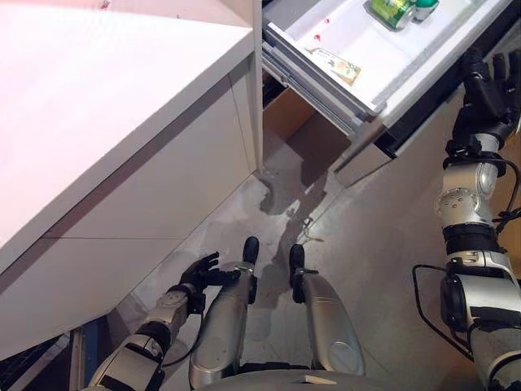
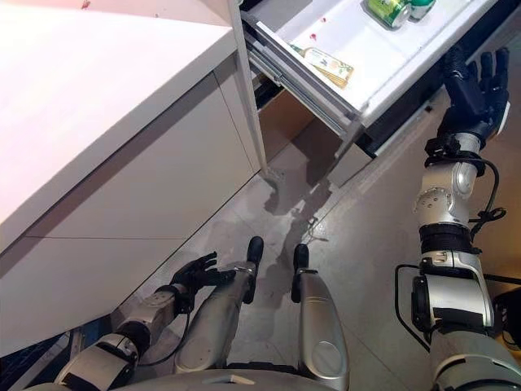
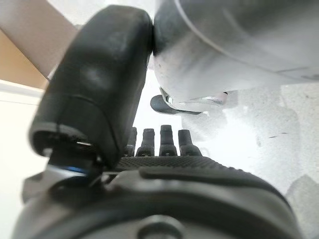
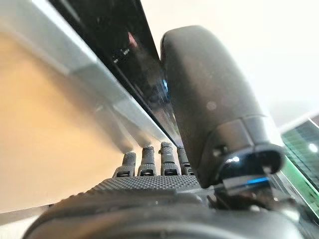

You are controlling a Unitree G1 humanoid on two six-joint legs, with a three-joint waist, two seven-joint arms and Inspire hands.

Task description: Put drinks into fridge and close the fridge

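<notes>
The fridge drawer [image 1: 383, 61] stands pulled out at the upper right, white inside. A green can [image 1: 391, 10] and a second drink beside it [image 1: 425, 6] lie at its far end, and a flat labelled packet [image 1: 335, 65] lies nearer the front. My right hand [image 1: 486, 85] is raised against the drawer's dark front panel [image 4: 124, 55], fingers straight and holding nothing. My left hand [image 1: 199, 275] hangs low by my left leg, fingers relaxed and empty.
A long white counter with cabinet fronts [image 1: 122, 122] fills the left side. Under the drawer the cabinet opening shows a brown inner wall [image 1: 286, 110]. Grey floor [image 1: 366, 236] lies between counter and drawer.
</notes>
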